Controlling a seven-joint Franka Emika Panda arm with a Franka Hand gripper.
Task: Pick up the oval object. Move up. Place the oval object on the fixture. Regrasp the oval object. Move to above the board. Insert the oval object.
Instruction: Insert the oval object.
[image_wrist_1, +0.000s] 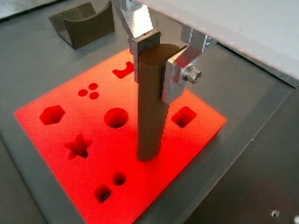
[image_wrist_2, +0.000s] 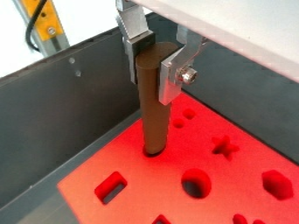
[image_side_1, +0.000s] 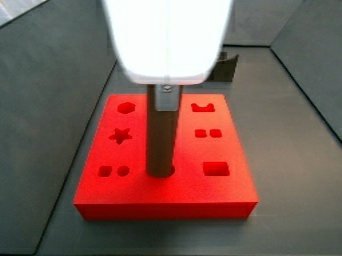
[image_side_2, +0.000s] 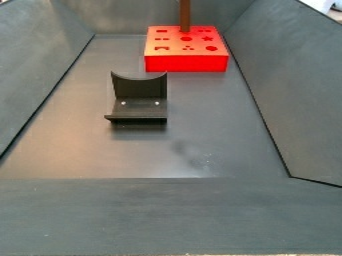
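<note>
Both wrist views showed the gripper (image_wrist_1: 162, 57) above the bright red rectangular slab, the board (image_wrist_1: 47, 140), its flat silver finger plates (image_wrist_1: 177, 72) with dark pads clamped on the top of the slim brown rod-like peg, the oval object (image_wrist_1: 149, 114). The oval object stood upright, matte and smooth, with its rounded lower end down at the board's surface by a round hole (image_wrist_2: 152, 150); how deep it sat I could not tell. The board looked matte, with cut-outs: circles, a star (image_wrist_1: 79, 146), squares, a hexagon (image_wrist_1: 51, 114). In a side view the white gripper housing (image_side_1: 167, 40) hid the grasp, and the oval object (image_side_1: 160, 140) rose from the middle of the board's near row of holes. The small dark grey-olive block with a U-shaped notch, the fixture (image_side_2: 138, 98), sat well apart from the board (image_side_2: 187, 60) on the dark grey matte floor (image_side_2: 174, 150), ringed by sloped grey walls. The fixture (image_wrist_1: 84, 26) also showed in a wrist view, beyond the board's corner.
</note>
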